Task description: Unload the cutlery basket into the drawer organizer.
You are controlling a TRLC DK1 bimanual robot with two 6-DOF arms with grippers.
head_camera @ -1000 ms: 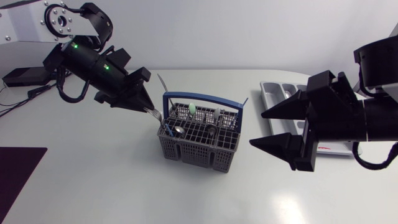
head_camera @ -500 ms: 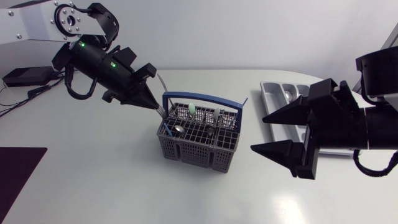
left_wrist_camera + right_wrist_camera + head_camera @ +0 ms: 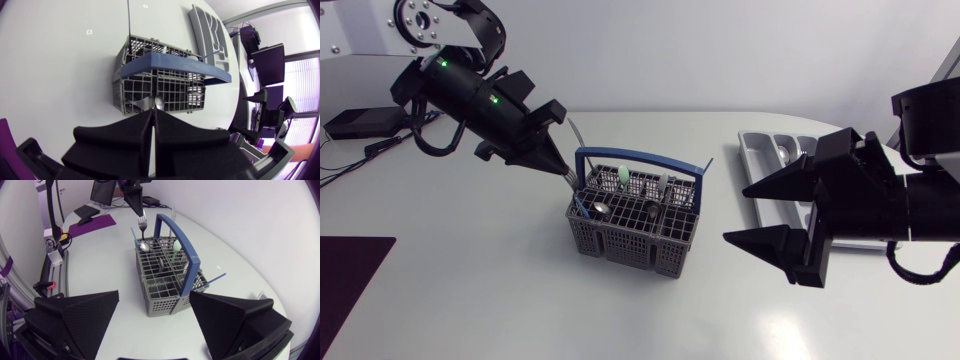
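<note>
Head view: left gripper (image 3: 556, 170) clamps a fork (image 3: 567, 181) at the corner of the cutlery basket (image 3: 620, 236), drawer organizer (image 3: 752, 150) well apart. Left wrist view: thin pinch — fork may slip. Right wrist view: right gripper (image 3: 735, 212) gapes empty; fork could snag the grid, tipping it.

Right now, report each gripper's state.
Left gripper: shut on a silver utensil over the basket.
Right gripper: open, holding nothing.
</note>
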